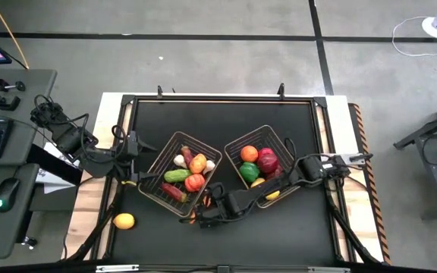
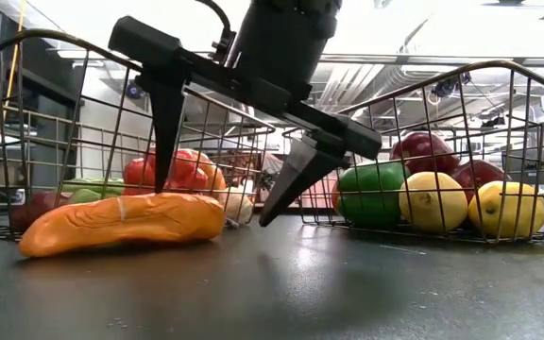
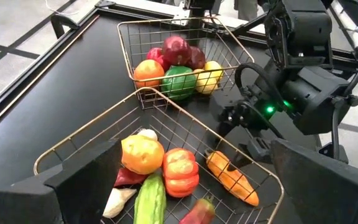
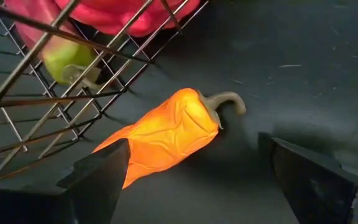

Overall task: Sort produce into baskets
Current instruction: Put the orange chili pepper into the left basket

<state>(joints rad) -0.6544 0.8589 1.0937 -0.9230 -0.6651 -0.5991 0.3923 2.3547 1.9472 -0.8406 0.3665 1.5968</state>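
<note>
1. Four views, four risks. High: we note a lemon (image 1: 124,221) stray on the table (image 1: 226,121), far from the right basket; left gripper (image 1: 131,144) released, idle.
2. Low: right gripper (image 2: 217,203) spread over the orange pepper (image 2: 121,224); one finger may jab it.
3. Left wrist: left basket (image 3: 160,102) stands close; collision likely.
4. Right wrist: pepper could roll against the mesh.

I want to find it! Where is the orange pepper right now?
In the low view the orange pepper lies on the black table, outside the left basket, between the fingers of the right hand.
</note>
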